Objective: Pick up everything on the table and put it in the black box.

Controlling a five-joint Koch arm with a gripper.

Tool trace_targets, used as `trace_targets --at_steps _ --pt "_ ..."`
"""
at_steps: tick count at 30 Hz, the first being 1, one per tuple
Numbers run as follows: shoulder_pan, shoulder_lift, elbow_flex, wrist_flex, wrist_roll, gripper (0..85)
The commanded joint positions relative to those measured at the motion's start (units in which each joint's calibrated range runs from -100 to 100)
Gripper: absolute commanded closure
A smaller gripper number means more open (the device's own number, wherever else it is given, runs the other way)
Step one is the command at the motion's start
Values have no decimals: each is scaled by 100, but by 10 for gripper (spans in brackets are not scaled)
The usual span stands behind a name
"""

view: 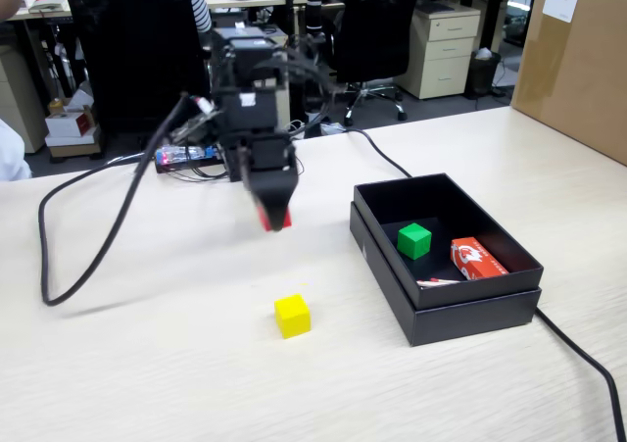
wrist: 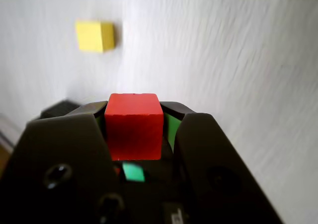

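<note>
My gripper [view: 274, 221] hangs above the pale wood table [view: 147, 364], left of the black box [view: 460, 317], and is shut on the red cube [wrist: 134, 125]. In the fixed view the red cube [view: 275, 217] shows only as a red sliver between the dark jaws. The yellow cube [view: 292, 316] lies on the table below and slightly right of the gripper; the wrist view shows this yellow cube [wrist: 95, 36] at upper left. The green cube [view: 414, 240] rests inside the black box.
A red-orange printed packet [view: 476, 259] lies in the box beside the green cube. A black cable [view: 83, 256] loops over the table at left, another cable [view: 583, 359] runs past the box's right. A brown carton [view: 578, 60] stands at the far right.
</note>
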Motion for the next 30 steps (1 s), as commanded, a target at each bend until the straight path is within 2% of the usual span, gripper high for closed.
trace_targets --at_steps 1,6,11,15,18,30 --pt "435 -1593 -8 -12 205 847" --pt "1118 -1937 -62 -12 454 846" --pt "1451 -743 745 -12 513 847" --pt "1573 553 1552 -12 527 846" --pt "1607 2217 2032 40 586 847" --pt "1519 3433 2640 135 635 846"
